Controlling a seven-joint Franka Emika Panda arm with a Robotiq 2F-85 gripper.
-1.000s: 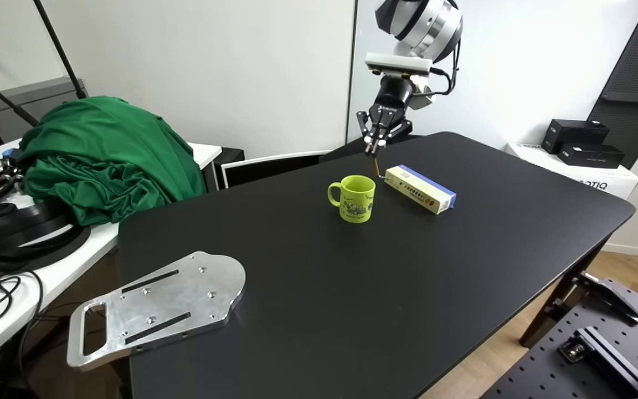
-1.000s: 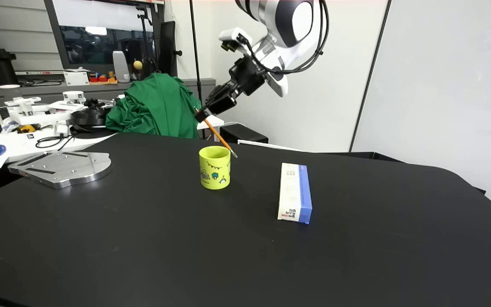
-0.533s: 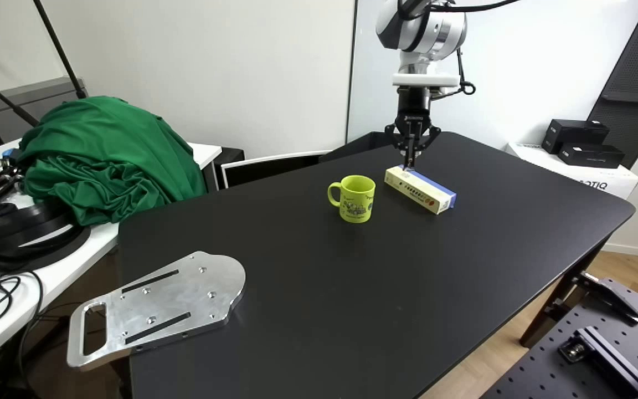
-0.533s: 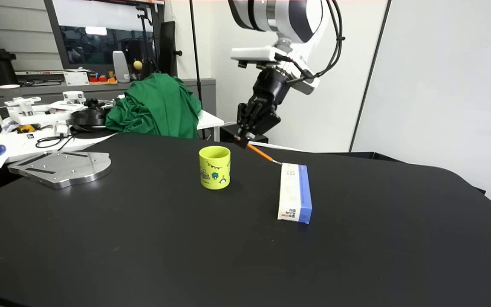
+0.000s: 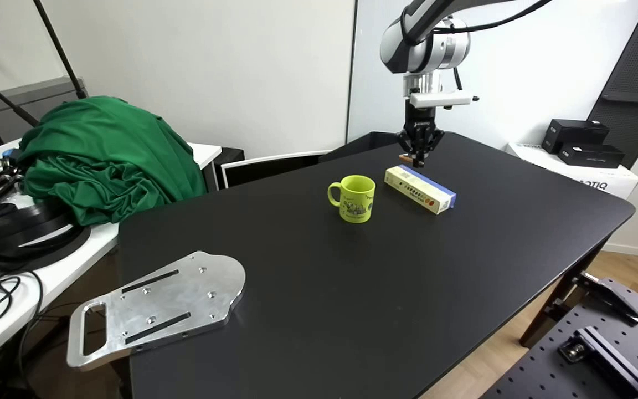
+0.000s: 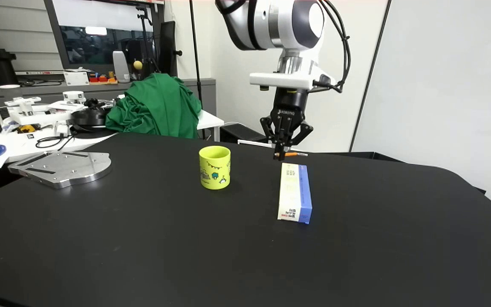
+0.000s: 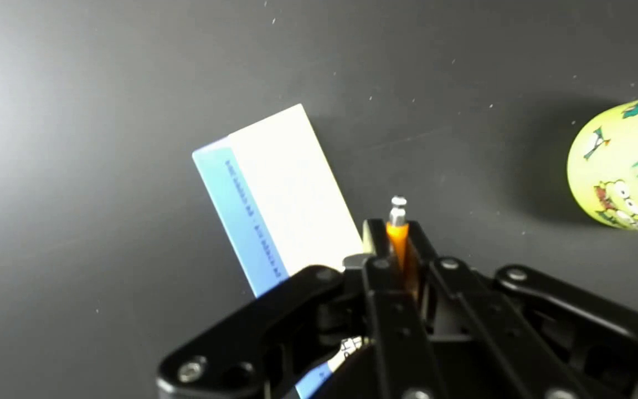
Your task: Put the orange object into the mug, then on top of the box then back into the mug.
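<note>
Orange stick (image 6: 291, 154): one, held right of centre in an exterior view
Gripper (image 6: 278, 155): one, nearly closed, stick clasped
Mug (image 6: 215, 168): one, seen left of centre
Box (image 6: 290, 192): one, lower right of centre

Arm (image 5: 427, 47) held well higher than box (image 6: 294, 192). Wrist (image 6: 291, 64), seen in both exterior views, held nearly upright. Claw (image 6: 280, 156) pointed down near box, raised above its top, apart from it; fingers (image 7: 399, 321) pressed together on orange object (image 7: 398, 235).
</note>
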